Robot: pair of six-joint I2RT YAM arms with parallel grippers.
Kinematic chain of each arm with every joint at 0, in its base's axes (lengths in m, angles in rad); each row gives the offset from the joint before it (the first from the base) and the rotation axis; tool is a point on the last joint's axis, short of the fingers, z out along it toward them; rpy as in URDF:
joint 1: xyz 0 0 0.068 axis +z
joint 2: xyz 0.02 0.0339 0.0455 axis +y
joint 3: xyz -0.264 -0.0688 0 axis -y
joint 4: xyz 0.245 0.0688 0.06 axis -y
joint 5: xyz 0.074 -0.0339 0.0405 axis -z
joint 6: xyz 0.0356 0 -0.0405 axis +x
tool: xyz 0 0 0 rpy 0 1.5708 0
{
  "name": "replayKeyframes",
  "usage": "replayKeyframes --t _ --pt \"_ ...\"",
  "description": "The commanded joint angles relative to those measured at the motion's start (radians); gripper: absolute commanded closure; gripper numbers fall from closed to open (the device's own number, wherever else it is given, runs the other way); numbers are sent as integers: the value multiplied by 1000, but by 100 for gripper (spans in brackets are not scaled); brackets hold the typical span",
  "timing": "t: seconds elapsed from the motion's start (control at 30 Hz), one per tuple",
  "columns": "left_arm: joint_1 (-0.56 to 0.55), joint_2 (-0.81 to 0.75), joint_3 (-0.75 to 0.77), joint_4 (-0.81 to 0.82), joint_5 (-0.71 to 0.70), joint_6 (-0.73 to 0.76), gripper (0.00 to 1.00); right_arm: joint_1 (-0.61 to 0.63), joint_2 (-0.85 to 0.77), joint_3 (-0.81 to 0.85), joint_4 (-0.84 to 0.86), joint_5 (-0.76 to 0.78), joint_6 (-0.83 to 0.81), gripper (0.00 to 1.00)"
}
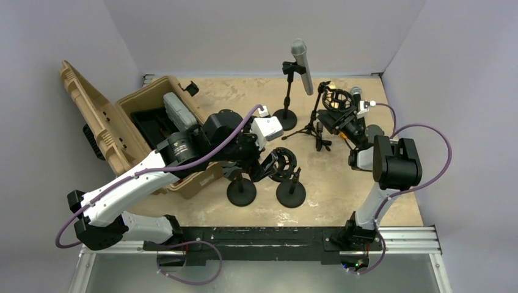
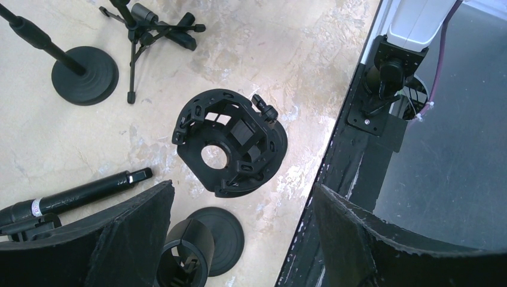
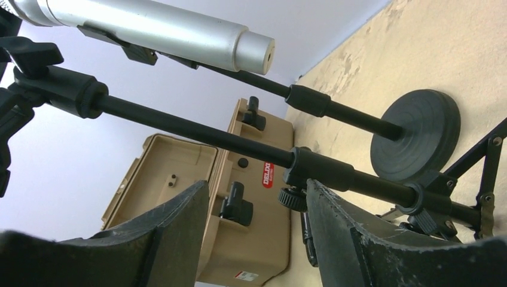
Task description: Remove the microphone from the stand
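The silver microphone point(image 1: 302, 64) sits clipped in its round-base stand point(image 1: 285, 116), just left of the tripod stand point(image 1: 314, 128). The right gripper point(image 3: 256, 191), jaws apart and empty, is at the tripod stand's pole; the left gripper point(image 2: 242, 188) hangs spread over a shock mount point(image 2: 230, 143) farther left

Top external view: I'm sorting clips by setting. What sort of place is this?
Probably a robot lab test cell, not a studio: plain walls box in a tabletop, two arms are bolted to a rail, and the silver microphone, stands and open tan case look like staged props.
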Motion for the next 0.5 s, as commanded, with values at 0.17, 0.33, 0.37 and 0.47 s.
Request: replayKeyframes --t 0.17,0.33,0.37,0.47 --pt "-8 -14 8 17 5 24 16 0 -48 50 -184 54 -191 39" --pt "-9 -12 8 17 6 24 16 4 -35 44 -142 44 -162 44" --pt "-9 -12 7 18 6 24 16 8 -35 46 -144 44 -161 46" --pt "-9 -12 8 16 5 24 16 29 -32 45 -140 41 -157 46"
